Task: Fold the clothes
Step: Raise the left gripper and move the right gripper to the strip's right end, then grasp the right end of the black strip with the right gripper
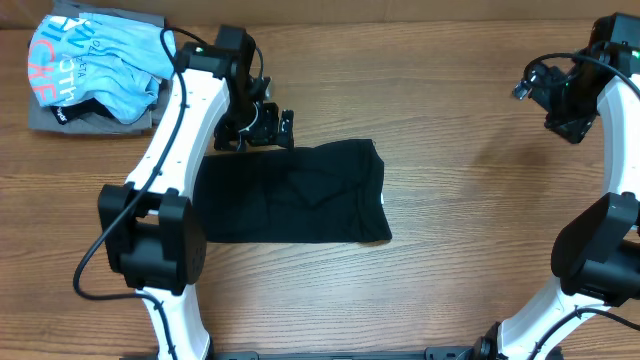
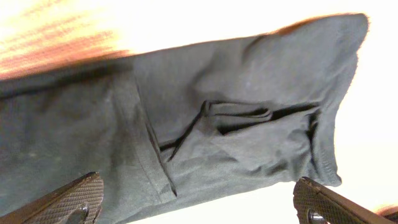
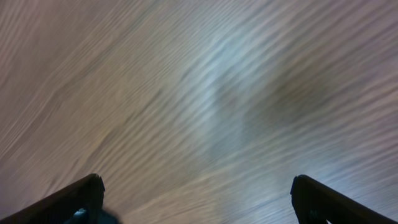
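Note:
The clothes, a black T-shirt (image 1: 300, 195), lie folded into a flat rectangle on the wooden table (image 1: 460, 200) at the middle. In the left wrist view the T-shirt (image 2: 249, 106) fills most of the frame, creased, with a sleeve hem showing. My left gripper (image 1: 262, 132) hovers over the middle of the shirt's back edge. It stands open (image 2: 196, 186), its jaws wide apart over the cloth and holding nothing. My right gripper (image 1: 527, 82) is far off at the back right, open (image 3: 196, 183) over bare wood.
A light blue shirt with coral and white lettering (image 1: 95, 65) is bunched at the back left corner on top of a grey folded garment (image 1: 50, 118). The left arm's white links (image 1: 170, 150) reach along the black shirt's left side.

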### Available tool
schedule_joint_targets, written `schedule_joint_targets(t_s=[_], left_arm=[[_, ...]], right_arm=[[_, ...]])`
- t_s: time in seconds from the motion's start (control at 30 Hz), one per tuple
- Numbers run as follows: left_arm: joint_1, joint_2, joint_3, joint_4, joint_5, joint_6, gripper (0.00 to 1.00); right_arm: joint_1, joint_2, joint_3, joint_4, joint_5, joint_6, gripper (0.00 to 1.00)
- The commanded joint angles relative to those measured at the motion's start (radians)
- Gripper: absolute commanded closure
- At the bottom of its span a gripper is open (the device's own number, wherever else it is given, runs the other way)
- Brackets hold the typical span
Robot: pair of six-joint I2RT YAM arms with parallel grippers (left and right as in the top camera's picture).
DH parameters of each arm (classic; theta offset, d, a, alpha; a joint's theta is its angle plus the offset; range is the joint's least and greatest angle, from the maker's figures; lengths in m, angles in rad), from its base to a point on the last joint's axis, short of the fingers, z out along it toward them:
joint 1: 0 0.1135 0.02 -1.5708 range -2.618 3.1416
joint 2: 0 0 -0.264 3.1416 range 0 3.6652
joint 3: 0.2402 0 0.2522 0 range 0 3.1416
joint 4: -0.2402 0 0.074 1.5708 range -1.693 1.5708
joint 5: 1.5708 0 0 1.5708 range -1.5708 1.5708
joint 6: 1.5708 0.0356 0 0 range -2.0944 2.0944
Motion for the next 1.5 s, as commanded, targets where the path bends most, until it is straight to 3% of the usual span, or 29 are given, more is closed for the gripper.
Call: schedule_joint_targets(t_s=[0.0,0.17,0.47,0.8,1.47], left_arm=[[0.006,-0.145,0.05,0.016,-0.017,0.012,0.0],[0.006,-0.289,0.05,0.015,-0.175,-0.039,0.0],[0.006,-0.359,0.045,-0.074,-0.434,-0.149,0.0],[0.007,-0.348,0.038,-0.093,-0.438,-0.149,0.0],[0.006,-0.348,0.037,-0.082,-0.438,-0.149,0.0]], right_arm=[[0.0,-0.001,0.001,-0.007,-0.144,0.021,0.0],[0.013,-0.003,0.002,-0.055,-0.33,-0.024,0.0],[0.243,-0.01,0.0,-0.205,-0.085,-0.125,0.0],[0.486,0.04,-0.01,-0.185,-0.039,-0.137,0.0],[0.527,0.069,-0.361,0.177,-0.246,-0.087,0.0]])
